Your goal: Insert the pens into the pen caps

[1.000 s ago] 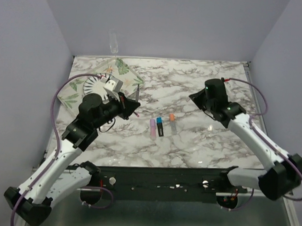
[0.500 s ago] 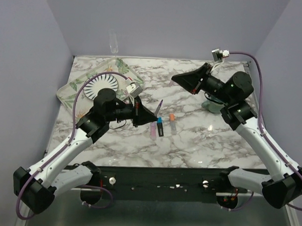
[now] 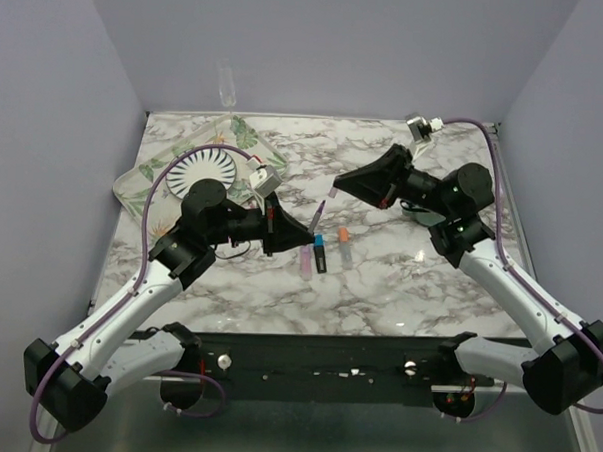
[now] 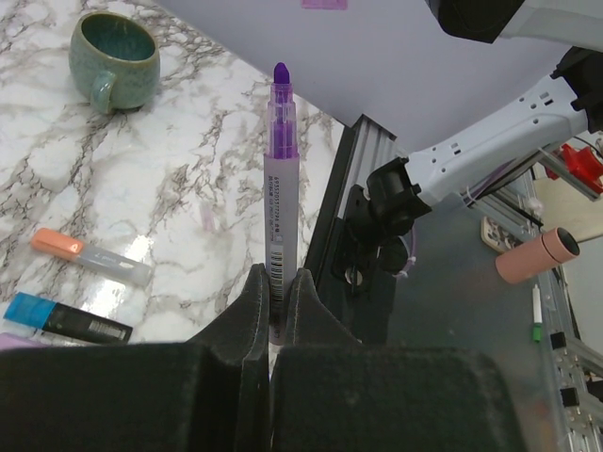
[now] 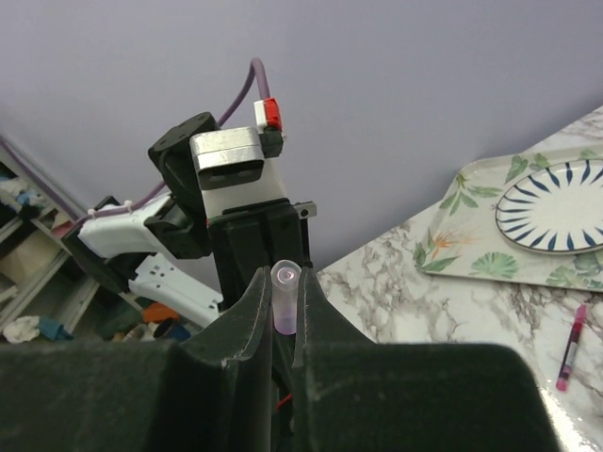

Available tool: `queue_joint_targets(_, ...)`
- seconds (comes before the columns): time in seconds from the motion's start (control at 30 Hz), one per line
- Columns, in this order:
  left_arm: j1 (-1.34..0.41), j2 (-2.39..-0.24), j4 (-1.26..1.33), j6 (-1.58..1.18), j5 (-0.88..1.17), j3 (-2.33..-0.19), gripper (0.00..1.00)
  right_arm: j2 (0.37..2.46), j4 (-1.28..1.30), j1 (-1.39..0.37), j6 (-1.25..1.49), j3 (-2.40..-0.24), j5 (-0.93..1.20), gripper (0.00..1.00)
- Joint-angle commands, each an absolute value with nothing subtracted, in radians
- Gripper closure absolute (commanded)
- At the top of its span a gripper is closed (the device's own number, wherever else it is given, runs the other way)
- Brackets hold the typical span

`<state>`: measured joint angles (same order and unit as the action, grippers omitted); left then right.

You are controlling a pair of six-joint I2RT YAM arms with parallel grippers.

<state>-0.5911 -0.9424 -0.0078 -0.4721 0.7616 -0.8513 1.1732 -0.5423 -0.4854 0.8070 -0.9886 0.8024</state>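
My left gripper (image 3: 301, 229) is shut on a purple marker (image 3: 318, 217), tip up and bare; it stands between the pads in the left wrist view (image 4: 281, 188). My right gripper (image 3: 339, 187) is shut on a light purple cap (image 5: 285, 299), open end facing the left gripper. Marker tip and cap are a short gap apart above the table's middle. On the marble lie a pink-purple marker (image 3: 305, 257), a black marker with a blue end (image 3: 320, 254) and a grey marker with an orange end (image 3: 345, 246). A thin pink pen (image 5: 570, 352) lies near the tray.
A leaf-print tray (image 3: 143, 184) with a striped plate (image 3: 198, 168) sits at the back left. A teal-green mug (image 4: 113, 44) stands at the right, behind the right arm. The table's near edge is a black rail (image 3: 316, 362).
Both arms swung inward and met over the table's middle: the left brought the marker to the right, the right lifted, turned and came left with the cap. The gap between them has narrowed.
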Motion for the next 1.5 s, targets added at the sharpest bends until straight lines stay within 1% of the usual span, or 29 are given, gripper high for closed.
queue_joint_targets(0.0,-0.594,-0.927,0.008,-0.476,0.792,-0.842,1.0,1.172,-0.685,-0.5,0.888,-0.946,0.835,0.99)
queue_joint_targets(0.2,-0.594,-0.92,0.009,-0.477,0.788,-0.842,1.0,1.186,-0.669,-0.512,0.874,-0.939,0.819,0.99)
queue_joint_targets(0.6,-0.594,-0.917,0.009,-0.477,0.787,-0.841,1.0,1.233,-0.713,-0.522,0.897,-0.936,0.802,0.99)
queue_joint_targets(0.9,-0.592,-0.913,0.006,-0.474,0.775,-0.844,1.0,1.23,-0.732,-0.538,0.902,-0.911,0.804,0.99)
queue_joint_targets(1.3,-0.589,-0.897,0.021,-0.48,0.765,-0.834,1.0,1.186,-0.692,-0.563,0.855,-0.816,0.772,0.99)
queue_joint_targets(1.47,-0.587,-0.882,0.034,-0.486,0.724,-0.822,1.0,1.172,-0.601,-0.61,0.778,-0.807,0.723,0.99)
